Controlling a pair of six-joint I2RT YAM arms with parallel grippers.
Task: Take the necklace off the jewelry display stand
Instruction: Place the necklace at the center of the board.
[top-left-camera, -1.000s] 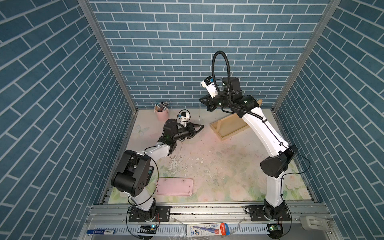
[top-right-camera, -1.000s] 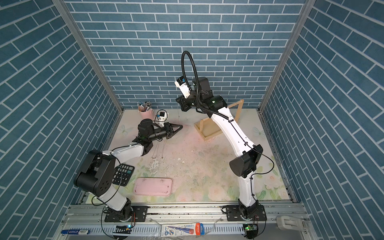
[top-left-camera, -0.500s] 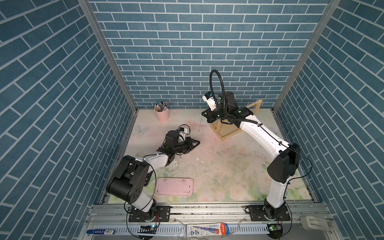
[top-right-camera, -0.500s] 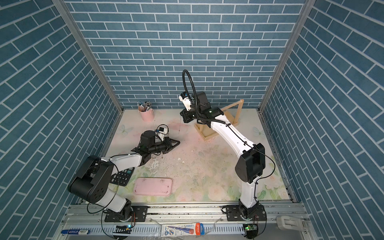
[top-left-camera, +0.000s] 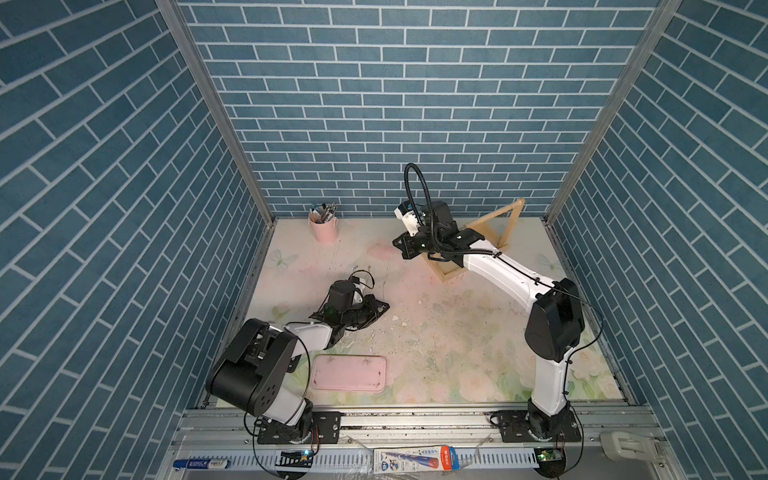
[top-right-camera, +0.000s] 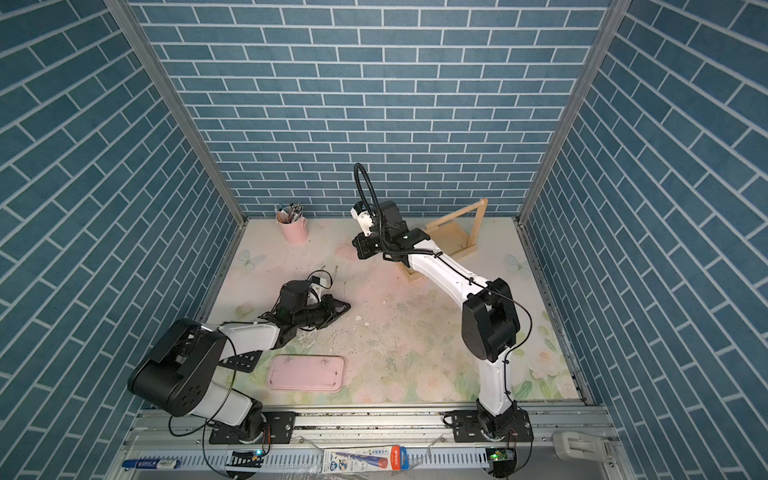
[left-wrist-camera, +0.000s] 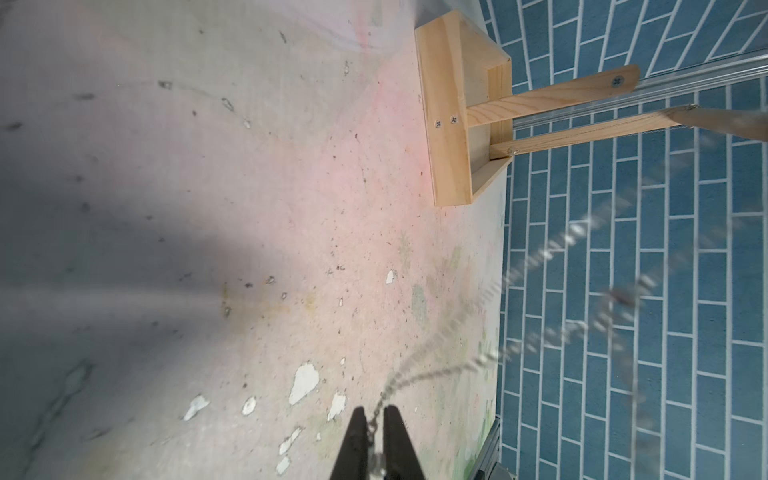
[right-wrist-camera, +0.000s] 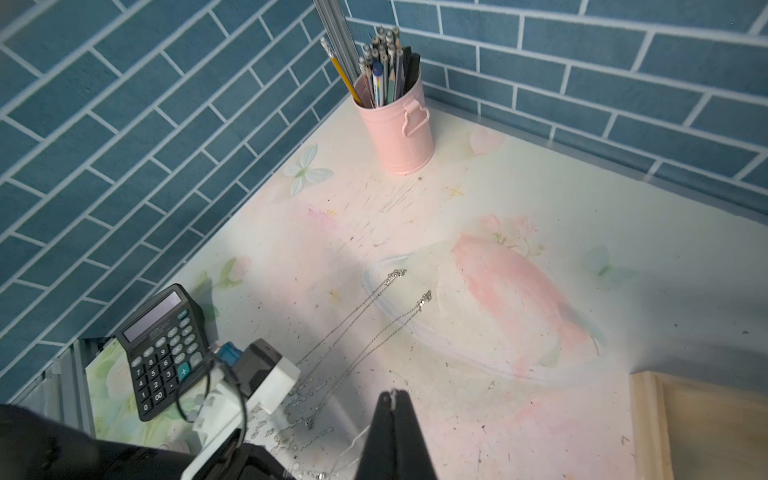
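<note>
Your left gripper (left-wrist-camera: 375, 412) is pinching the necklace (left-wrist-camera: 397, 378).
Chain is trailing lengthwise ahead of those jaws; right gripper (right-wrist-camera: 392, 397) is clenching nothing.

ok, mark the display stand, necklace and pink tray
jewelry display stand (left-wrist-camera: 446, 104), left wrist view, side wall of its base.
necklace (left-wrist-camera: 401, 374), left wrist view, blurred chain strand.
pink tray (top-left-camera: 348, 372), in a top view, bare floor.

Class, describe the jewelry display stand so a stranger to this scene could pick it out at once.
Go to the table's far right corner, by the blue brick back wall. The jewelry display stand sits there, partly behind the right arm. Alone among pink neighbours, the pencil cup and flat tray, it is pale wood: a shallow tray, two posts, a top bar.
</note>
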